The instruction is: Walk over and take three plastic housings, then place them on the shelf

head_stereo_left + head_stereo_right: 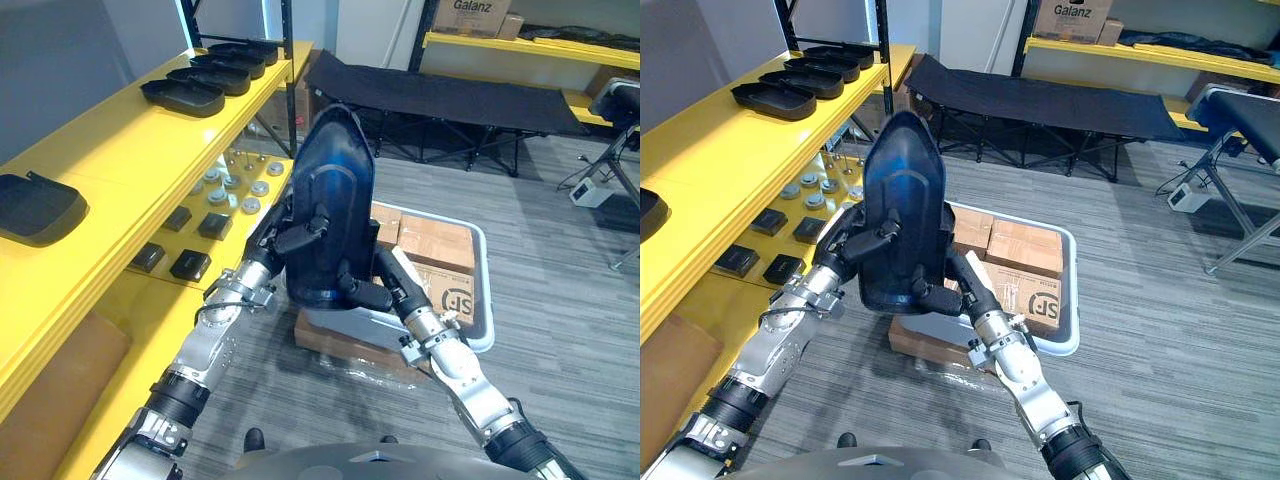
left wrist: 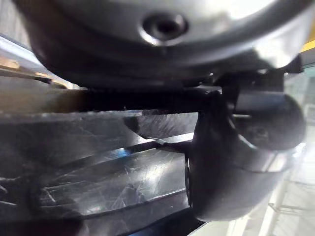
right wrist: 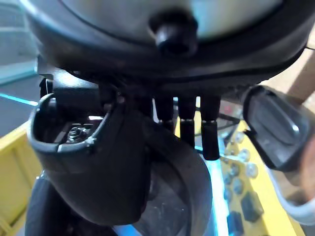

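1. Left eye view: a large, dark blue-black moulded plastic housing [image 1: 335,190] stands upright between the two hands. It is clear of the floor, with its long axis rising from them and its narrow rounded end uppermost.
2. The left robot hand [image 1: 275,238] is clamped on the housing's left edge, thumb laid across the front face. The right robot hand [image 1: 385,282] grips the lower right rim, fingers behind and thumb in front.
3. The yellow metal shelf [image 1: 120,150] lies to the left of the left robot hand and well apart from the right one, so the left arm is the nearer.
4. A row of matching black housings [image 1: 182,95] lies flat on the shelf's top board, beyond the left robot hand. A single black housing [image 1: 35,205] lies nearer, with bare board between them.
5. Placing likely means swinging the held housing leftward and tipping it from upright to flat.
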Motion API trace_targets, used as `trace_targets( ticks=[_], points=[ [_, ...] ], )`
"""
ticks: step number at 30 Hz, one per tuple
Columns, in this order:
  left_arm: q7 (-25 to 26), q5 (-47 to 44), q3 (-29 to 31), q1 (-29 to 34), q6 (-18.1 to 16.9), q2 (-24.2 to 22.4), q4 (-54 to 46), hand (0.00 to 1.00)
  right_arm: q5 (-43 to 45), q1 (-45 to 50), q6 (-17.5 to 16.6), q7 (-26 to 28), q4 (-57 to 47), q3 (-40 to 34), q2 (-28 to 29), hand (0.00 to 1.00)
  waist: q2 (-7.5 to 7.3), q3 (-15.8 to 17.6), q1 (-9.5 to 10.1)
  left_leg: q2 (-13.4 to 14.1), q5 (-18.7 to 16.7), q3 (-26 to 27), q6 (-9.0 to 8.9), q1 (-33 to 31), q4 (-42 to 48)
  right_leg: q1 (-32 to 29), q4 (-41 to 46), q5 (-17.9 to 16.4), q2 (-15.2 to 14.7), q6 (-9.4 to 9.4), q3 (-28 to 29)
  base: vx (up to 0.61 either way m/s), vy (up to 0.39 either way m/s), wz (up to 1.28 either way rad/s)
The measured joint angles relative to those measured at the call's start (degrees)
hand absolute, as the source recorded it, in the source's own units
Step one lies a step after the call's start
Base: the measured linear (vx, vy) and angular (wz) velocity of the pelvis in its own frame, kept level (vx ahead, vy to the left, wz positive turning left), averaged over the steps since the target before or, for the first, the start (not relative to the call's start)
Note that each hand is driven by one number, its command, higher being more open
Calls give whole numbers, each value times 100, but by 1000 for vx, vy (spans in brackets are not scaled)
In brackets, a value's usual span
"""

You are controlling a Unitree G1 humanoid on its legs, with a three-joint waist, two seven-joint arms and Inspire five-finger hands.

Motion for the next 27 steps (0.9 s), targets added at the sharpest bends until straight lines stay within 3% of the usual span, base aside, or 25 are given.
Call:
trace_targets(
  ticks=[9,18,22,25,27],
  points=[
    [792,349,287,70,-218,-813,-530,0,4,-928,-295,-274,-478,-408,194,100,3,8,-39,2,27,-2,-15,25,-1,-57,84,-44,-8,-48,9,-50,-5,0],
    [2017,2477,378,64,-302,-1001,-537,0,227,-1059,72,-287,-477,-1108,248,100,9,14,-68,1,46,40,6,43,1,-54,45,-27,-7,-29,30,4,-3,-2],
    [2801,3245,808,62,-313,-1098,-538,0,736,-826,196,3,-533,-1294,252,100,25,25,-65,6,19,52,-20,94,0,8,15,-19,-2,-12,29,0,0,0],
    [3462,3715,1231,63,-345,-1113,-539,0,1724,-422,197,628,-758,-1364,403,100,24,41,-68,6,-2,62,-20,90,0,5,7,-22,-2,-12,31,0,0,0],
    [3638,3759,1402,73,-428,-1114,-539,0,2297,-254,197,975,-824,-1372,500,100,17,47,-66,6,-13,66,-17,88,-1,4,2,-26,-2,-16,33,0,0,0]
  ],
)
